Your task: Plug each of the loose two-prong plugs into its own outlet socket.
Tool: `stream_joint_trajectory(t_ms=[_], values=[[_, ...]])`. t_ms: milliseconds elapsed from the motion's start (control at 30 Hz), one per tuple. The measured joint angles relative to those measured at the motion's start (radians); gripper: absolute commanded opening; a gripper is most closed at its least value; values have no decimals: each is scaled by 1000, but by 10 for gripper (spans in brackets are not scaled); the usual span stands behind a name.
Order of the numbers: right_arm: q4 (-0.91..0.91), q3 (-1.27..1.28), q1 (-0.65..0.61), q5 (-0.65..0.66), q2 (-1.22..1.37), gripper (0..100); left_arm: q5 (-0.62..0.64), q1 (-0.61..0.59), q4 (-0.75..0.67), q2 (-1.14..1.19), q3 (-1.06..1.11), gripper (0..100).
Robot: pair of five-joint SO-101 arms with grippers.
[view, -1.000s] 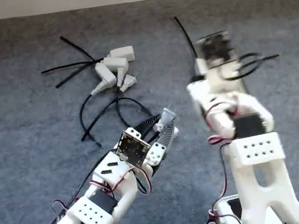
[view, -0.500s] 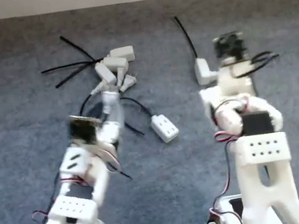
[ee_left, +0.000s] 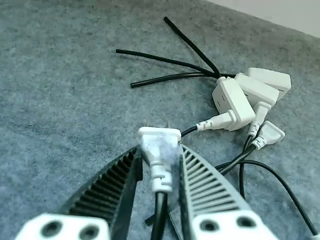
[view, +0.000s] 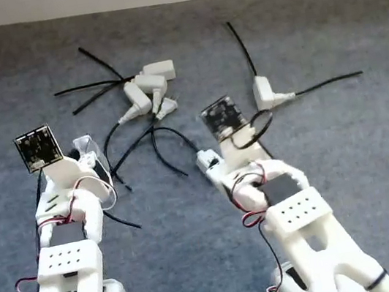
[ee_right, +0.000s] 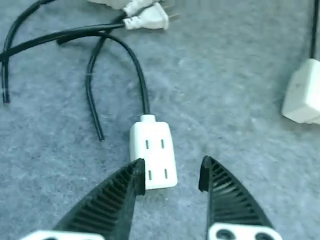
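Far left of the white pile of plugs and sockets [view: 147, 88], and nearer to the arm bases: left gripper [ee_left: 160, 151], clenched on a two-prong plug [ee_left: 158, 139], its black cord running back between the fingers, prongs directed toward the pile. Under everything, a grey carpet-like surface [view: 375, 162]. Just beside the pile, on the side facing the arms: one loose plug [view: 166, 107], prongs free, with black cords [view: 158, 148] curving from the pile toward the arms. Nearer to the arms than the pile and a little right of it: outlet socket [view: 208, 160], flat on the surface, slots up. Right gripper [ee_right: 171, 174] released, spread at the free end of this socket, one fingertip above its corner, the other apart. Well right of the pile: another white socket block [view: 266, 92], its cord stretched farther right.
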Motion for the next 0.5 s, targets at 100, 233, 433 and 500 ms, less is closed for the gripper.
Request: stream_joint_trajectory(t_ms=[100, 233, 433, 500], values=[[-48, 2, -15, 0, 104, 181, 0, 0, 0, 0, 0, 6], [-68, -80, -15, 0, 321, 181, 0, 0, 0, 0, 0, 6], [-71, -233, -23, 0, 569, 181, 0, 5, 0, 0, 0, 6], [-72, -264, -23, 0, 617, 181, 0, 5, 0, 0, 0, 6]])
